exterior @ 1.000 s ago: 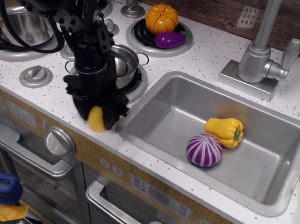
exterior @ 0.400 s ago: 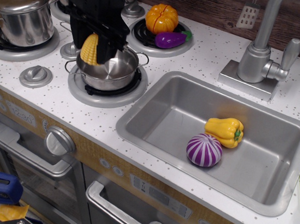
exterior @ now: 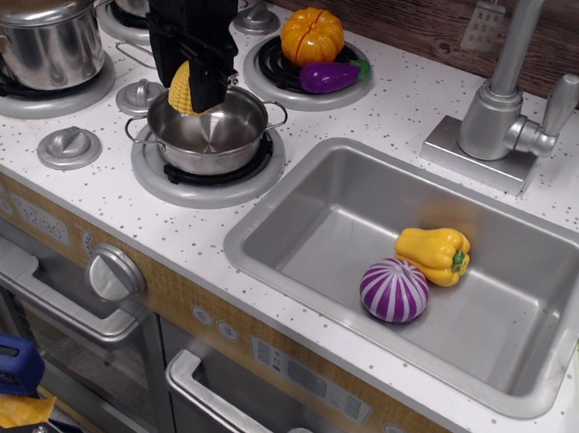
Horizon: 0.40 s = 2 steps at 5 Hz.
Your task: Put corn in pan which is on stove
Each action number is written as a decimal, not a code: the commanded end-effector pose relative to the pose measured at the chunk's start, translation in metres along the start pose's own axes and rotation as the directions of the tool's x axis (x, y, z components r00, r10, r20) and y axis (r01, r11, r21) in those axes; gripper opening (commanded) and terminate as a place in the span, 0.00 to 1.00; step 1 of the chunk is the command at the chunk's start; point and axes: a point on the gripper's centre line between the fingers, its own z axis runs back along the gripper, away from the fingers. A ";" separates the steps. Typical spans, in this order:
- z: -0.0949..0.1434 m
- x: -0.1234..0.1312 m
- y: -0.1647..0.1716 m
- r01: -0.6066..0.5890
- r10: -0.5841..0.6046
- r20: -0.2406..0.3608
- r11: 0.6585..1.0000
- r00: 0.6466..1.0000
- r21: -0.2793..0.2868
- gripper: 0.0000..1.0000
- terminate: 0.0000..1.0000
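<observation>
My black gripper (exterior: 185, 86) is shut on the yellow corn (exterior: 181, 89) and holds it upright just above the far left rim of the pan (exterior: 211, 135). The pan is a small shiny steel pot with wire loop handles. It sits on the front burner of the white speckled stove (exterior: 104, 152). The inside of the pan looks empty. The corn's tip hangs over the pan's opening.
A taller lidded steel pot (exterior: 45, 29) stands on the left burner. An orange pumpkin (exterior: 312, 35) and a purple eggplant (exterior: 328, 76) lie on the back burner. The sink (exterior: 319, 219) holds a yellow bell pepper (exterior: 434, 254) and a purple striped ball (exterior: 394, 290). A faucet (exterior: 501, 103) stands behind it.
The gripper has lifted the corn from the counter's front edge up and back, and now holds it over the pan's far left rim, a little further right than 0.4 s ago.
</observation>
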 end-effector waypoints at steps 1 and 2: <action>-0.005 0.002 0.006 0.001 0.000 0.064 1.000 0.998 -0.004 1.00 0.00; -0.010 0.003 0.007 0.018 -0.016 0.096 1.000 0.995 -0.014 1.00 0.00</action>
